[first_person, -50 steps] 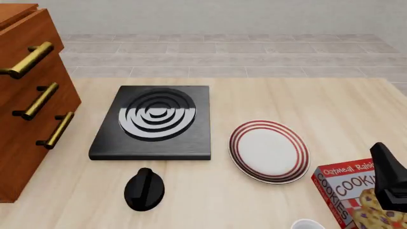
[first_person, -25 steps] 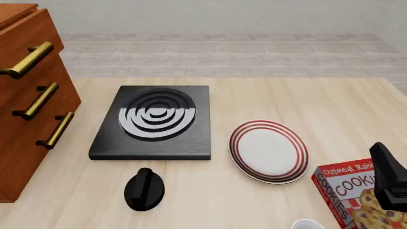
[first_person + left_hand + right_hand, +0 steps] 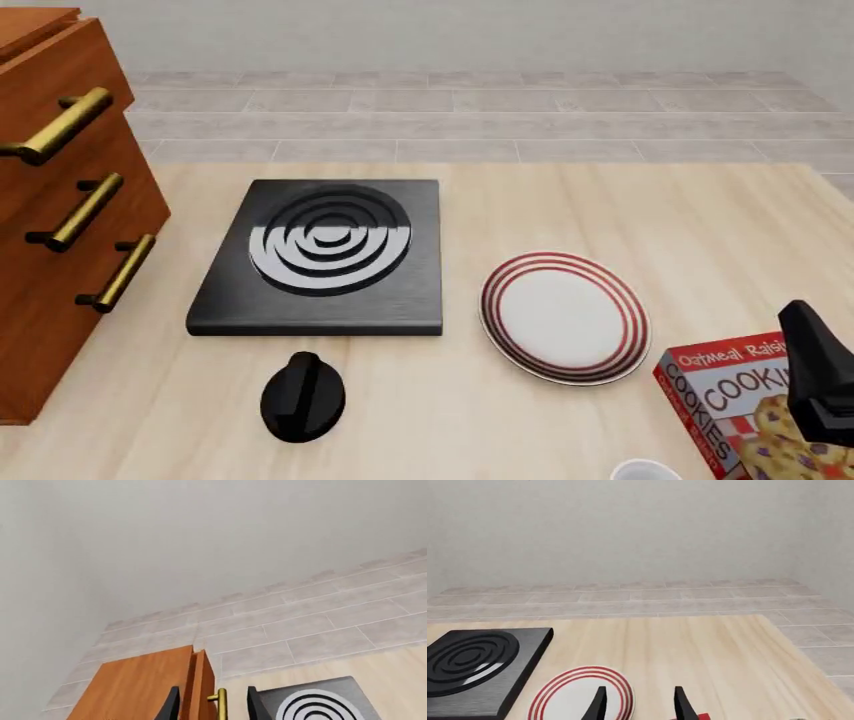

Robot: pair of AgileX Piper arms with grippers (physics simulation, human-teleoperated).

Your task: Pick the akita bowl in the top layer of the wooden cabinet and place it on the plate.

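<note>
The wooden cabinet (image 3: 54,300) stands at the table's left edge, and all three drawers look shut. Its top layer (image 3: 60,75) carries a brass handle (image 3: 54,125). The akita bowl is hidden. The plate (image 3: 565,316), white with red rings, lies right of centre. My left gripper (image 3: 303,397) is out of the front view. In the left wrist view the left gripper (image 3: 212,707) is open, and the cabinet's handle (image 3: 220,705) shows far off between its fingers. My right gripper (image 3: 801,325) is open at the right edge over the cookie box. In the right wrist view the right gripper (image 3: 639,705) points past the plate (image 3: 580,695).
A black square stove (image 3: 324,255) with spiral rings lies between the cabinet and the plate. A red cookie box (image 3: 727,395) sits at the front right. The rim of a white cup (image 3: 645,470) shows at the bottom edge.
</note>
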